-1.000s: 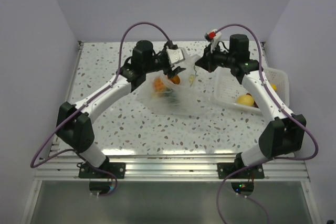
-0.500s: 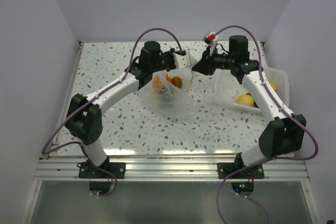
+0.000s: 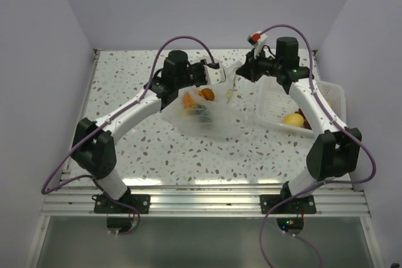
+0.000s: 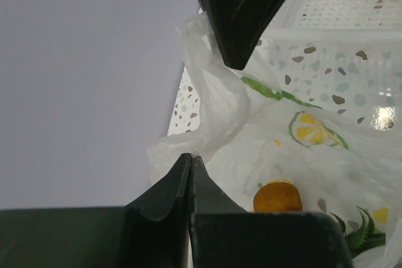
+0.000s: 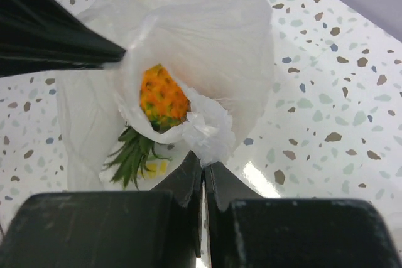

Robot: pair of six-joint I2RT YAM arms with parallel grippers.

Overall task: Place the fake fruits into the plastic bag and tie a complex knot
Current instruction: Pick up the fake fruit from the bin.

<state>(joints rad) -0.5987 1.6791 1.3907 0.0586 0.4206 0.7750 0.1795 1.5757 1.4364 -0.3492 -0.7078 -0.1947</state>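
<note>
The plastic bag (image 3: 202, 110) lies mid-table with orange fake fruits (image 3: 206, 95) inside. My left gripper (image 3: 221, 75) is shut on a thin fold of the bag's rim (image 4: 217, 108), its tips (image 4: 190, 156) pressed together; an orange fruit (image 4: 277, 196) shows through the film. My right gripper (image 3: 238, 73) faces it from the right, shut (image 5: 204, 164) on a bunched whitish wad of the bag's neck (image 5: 210, 131). Whether that wad is a knot I cannot tell. A spiky orange fruit with green leaves (image 5: 162, 97) sits inside the mouth.
A white slotted tray (image 3: 274, 95) stands at the right and holds a yellow fruit (image 3: 293, 118) and a dark reddish one (image 3: 302, 113). The left gripper's finger (image 5: 56, 45) crosses the right wrist view. The walls close in at the back and sides.
The left gripper went from open to shut on the bag's rim. The right gripper kept about the same height and stays pinched on the bag's neck. The bag's top is drawn up between them.
</note>
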